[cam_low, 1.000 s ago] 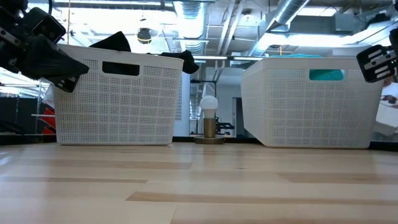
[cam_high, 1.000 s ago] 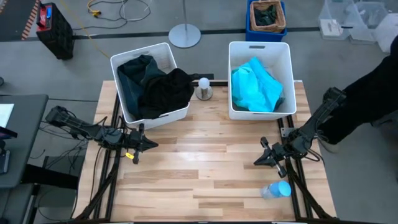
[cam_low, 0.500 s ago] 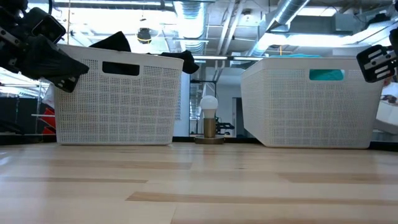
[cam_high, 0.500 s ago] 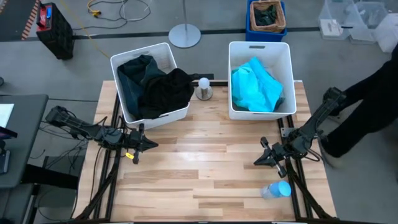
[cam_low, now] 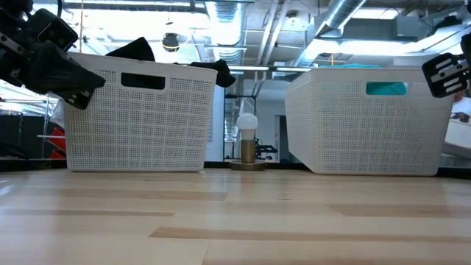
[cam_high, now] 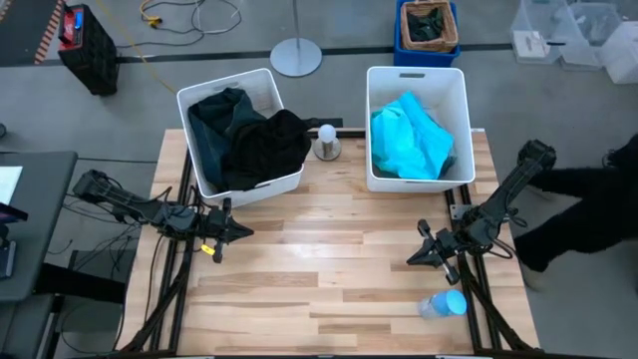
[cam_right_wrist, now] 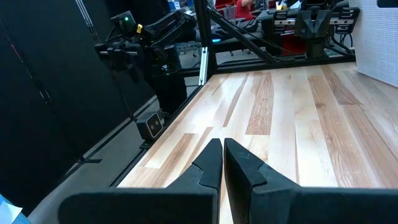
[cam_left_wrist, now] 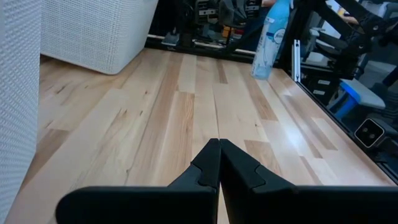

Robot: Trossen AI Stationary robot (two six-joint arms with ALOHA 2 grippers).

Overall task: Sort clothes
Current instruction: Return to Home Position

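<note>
A black garment [cam_high: 269, 142] and a dark teal-green one [cam_high: 212, 120] lie in the left white basket [cam_high: 261, 185]; black cloth hangs over its rim in the low view [cam_low: 136, 48]. A bright turquoise garment [cam_high: 411, 135] lies in the right white basket [cam_high: 371, 130]. The dusty grey-blue garment is not in view. My left gripper [cam_high: 245, 231] is shut and empty above the table near its left edge. My right gripper [cam_high: 411, 261] is shut and empty near the right edge.
A small lamp with a white bulb [cam_high: 326, 140] stands between the baskets. A clear bottle with a blue cap [cam_high: 442, 304] lies at the near right. A blue crate with dark cloth [cam_high: 429, 28] stands on the floor beyond. A person in dark clothes [cam_high: 598, 189] is at the right.
Both arms have kept still. The person at the right has moved farther from the table's far right corner.
</note>
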